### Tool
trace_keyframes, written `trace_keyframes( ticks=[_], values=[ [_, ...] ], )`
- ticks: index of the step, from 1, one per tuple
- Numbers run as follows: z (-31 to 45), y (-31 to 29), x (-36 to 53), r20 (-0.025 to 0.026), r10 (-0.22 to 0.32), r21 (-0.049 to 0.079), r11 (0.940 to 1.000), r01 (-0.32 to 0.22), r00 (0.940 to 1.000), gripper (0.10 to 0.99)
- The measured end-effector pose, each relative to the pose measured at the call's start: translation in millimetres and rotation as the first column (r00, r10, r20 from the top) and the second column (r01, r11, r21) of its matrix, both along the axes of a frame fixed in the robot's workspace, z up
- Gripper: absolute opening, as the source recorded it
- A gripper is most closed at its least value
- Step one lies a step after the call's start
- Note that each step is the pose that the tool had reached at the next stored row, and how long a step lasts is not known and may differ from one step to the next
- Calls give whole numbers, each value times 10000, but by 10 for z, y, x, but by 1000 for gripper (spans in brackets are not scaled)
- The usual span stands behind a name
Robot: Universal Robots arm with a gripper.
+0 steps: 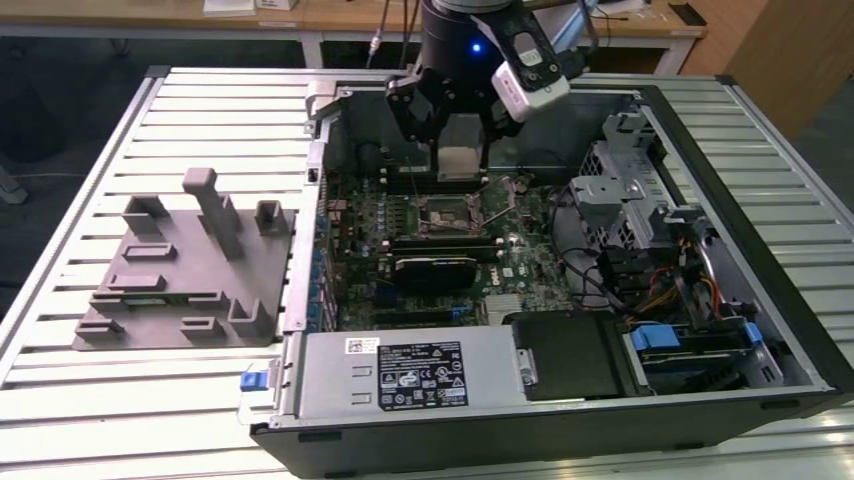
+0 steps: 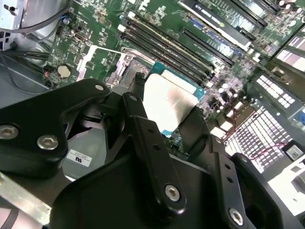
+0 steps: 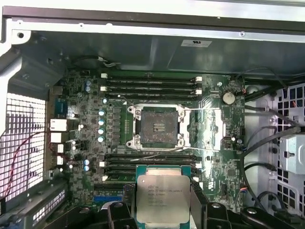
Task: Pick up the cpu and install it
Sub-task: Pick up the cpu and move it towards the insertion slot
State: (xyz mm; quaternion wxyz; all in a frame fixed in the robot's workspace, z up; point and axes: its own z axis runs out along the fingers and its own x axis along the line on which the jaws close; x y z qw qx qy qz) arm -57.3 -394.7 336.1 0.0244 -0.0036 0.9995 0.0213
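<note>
Looks like a robotics lab to me. Open computer case (image 1: 561,445) on a slatted metal table (image 1: 134,400), wooden desks (image 1: 347,18) behind

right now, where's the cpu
In the first wrist view the cpu is clamped in the gripper, above the motherboard, not yet in the empty socket at the board's middle.

In hand (image 1: 458,165), cpu (image 3: 163,198) over mobo (image 1: 534,255), nr socket (image 3: 157,125).

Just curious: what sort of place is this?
Probably a robotics lab: an opened computer case lies on a slatted metal table, the gripper holds a chip over it, and desks stand behind.
</note>
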Motion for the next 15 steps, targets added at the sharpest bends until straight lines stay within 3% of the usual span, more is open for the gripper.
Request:
trace_keyframes(
  ticks=[8,15],
  values=[
    [-91,80,26,-12,0,1,10000,0,10000,541],
    [-179,184,29,-26,0,0,10000,0,10000,541]
  ],
)
